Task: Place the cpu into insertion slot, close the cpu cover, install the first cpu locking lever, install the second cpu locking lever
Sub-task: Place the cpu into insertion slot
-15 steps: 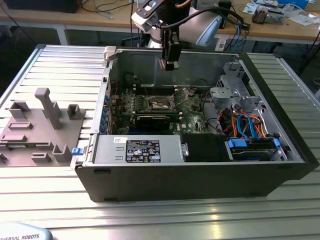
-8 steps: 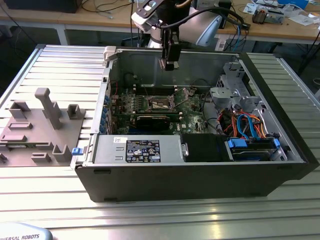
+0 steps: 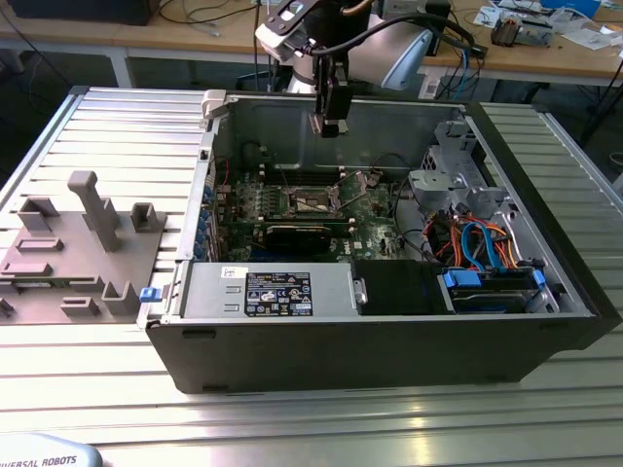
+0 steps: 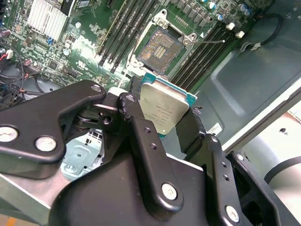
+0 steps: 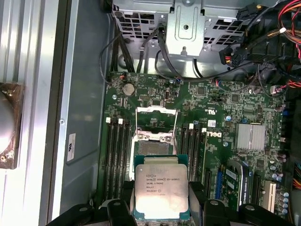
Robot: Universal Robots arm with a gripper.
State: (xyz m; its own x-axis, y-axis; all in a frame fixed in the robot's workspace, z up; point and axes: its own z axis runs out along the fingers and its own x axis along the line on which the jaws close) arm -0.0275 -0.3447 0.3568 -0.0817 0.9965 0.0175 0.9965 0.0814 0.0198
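1 gripper (image 4: 163, 114) — clasping cpu (image 5: 161, 186).

Printed in several short dark lines on the metal top of the cpu (image 5: 161, 188) in the first wrist view, and on the same cpu (image 4: 163, 109) in the second wrist view. Lettered in white on the green motherboard (image 5: 217, 137) beside the finned heatsink (image 5: 250, 137), with a small white sticker (image 5: 211, 123) close by. Stuck on the grey case wall (image 5: 84, 94): a narrow white label (image 5: 71, 147) bearing a dark sign. Fixed on the power supply housing (image 3: 331, 292), low at centre of the exterior view: a black label (image 3: 278, 293) crowded with white print and symbols, and a small white label (image 3: 234, 272) just toward the exterior view's left. Lettered in dark capitals on the pale cover (image 3: 44, 455) at the exterior view's lower left.
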